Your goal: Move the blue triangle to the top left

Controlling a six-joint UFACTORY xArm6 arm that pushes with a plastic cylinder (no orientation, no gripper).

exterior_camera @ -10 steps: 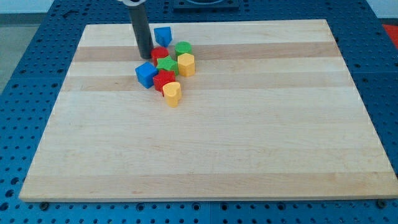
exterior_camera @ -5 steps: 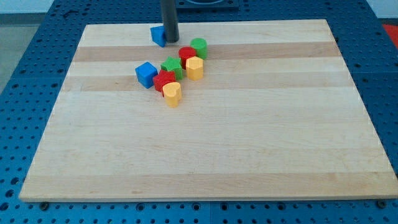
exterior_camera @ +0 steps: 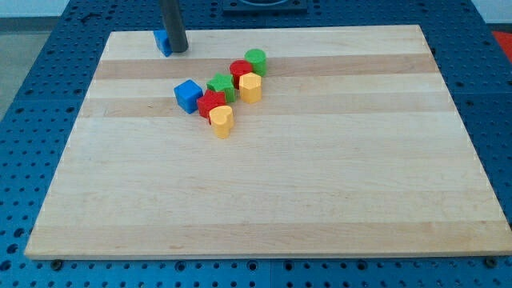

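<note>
The blue triangle (exterior_camera: 162,42) lies near the board's top edge, toward the view's top left, partly hidden behind my rod. My tip (exterior_camera: 178,50) rests on the board right against the triangle's right side. Most of the blue block shows to the left of the rod.
A cluster sits right of and below the tip: a blue cube (exterior_camera: 188,95), a green star (exterior_camera: 220,85), a red block (exterior_camera: 211,102), a yellow block (exterior_camera: 222,121), a red cylinder (exterior_camera: 240,70), a green cylinder (exterior_camera: 256,60) and a yellow block (exterior_camera: 250,87). The wooden board (exterior_camera: 320,176) rests on a blue perforated table.
My tip swept right through the cluster, then came round the blue triangle and slid left, pushing it left along the top edge. The red and green cylinders shifted right.
</note>
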